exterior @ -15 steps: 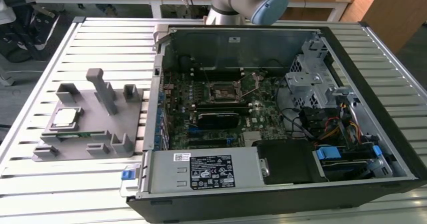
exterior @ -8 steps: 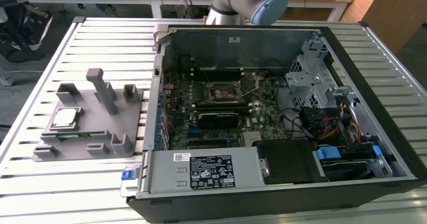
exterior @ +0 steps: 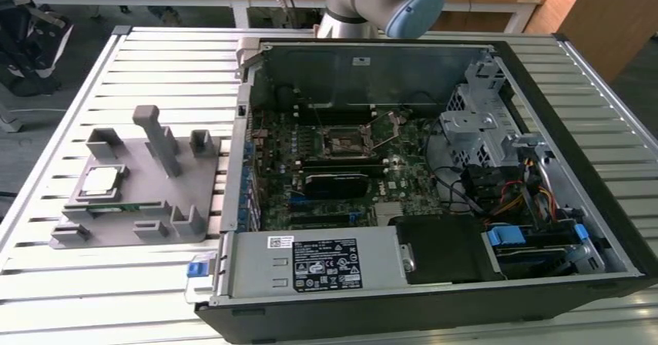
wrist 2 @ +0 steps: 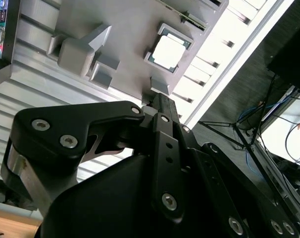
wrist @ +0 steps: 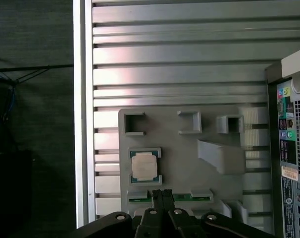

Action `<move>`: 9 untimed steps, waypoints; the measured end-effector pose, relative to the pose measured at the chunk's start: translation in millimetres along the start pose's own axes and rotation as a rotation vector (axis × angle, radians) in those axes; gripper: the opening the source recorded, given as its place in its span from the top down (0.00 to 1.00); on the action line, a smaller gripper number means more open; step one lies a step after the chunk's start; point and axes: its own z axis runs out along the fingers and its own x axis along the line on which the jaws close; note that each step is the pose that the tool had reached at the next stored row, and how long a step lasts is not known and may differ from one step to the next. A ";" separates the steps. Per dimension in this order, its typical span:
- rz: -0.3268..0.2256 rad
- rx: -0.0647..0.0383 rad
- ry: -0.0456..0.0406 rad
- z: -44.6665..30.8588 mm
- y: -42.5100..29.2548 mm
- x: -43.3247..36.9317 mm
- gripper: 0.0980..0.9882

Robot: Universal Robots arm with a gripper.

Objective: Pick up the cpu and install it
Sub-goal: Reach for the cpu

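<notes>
The cpu is a small square chip with a silvery top. It lies flat in a recess of the grey holder plate at the exterior view's left, on the slatted table. Both wrist views show the cpu from above, with my gripper hanging over the holder, a short way off the chip and well above it. Its two fingers are pressed together and hold nothing. The motherboard socket sits open in the middle of the computer case.
The open computer case fills the exterior view's right, with drive cages and cables inside. A green memory stick stands in the holder beside the cpu. Upright grey posts rise from the holder. My arm is at the back.
</notes>
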 end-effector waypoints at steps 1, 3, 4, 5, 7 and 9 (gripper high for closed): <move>-0.001 0.000 0.0000 0.2 -0.1 0.3 0.99; -0.002 0.000 0.0002 0.6 -0.1 0.7 0.99; -0.003 0.000 0.0000 1.0 -0.1 1.1 0.99; -0.003 0.000 0.0001 1.2 -0.1 1.5 0.99; -0.005 0.000 0.0002 1.5 -0.2 2.2 0.99; -0.006 0.000 0.0004 1.7 -0.2 2.8 0.99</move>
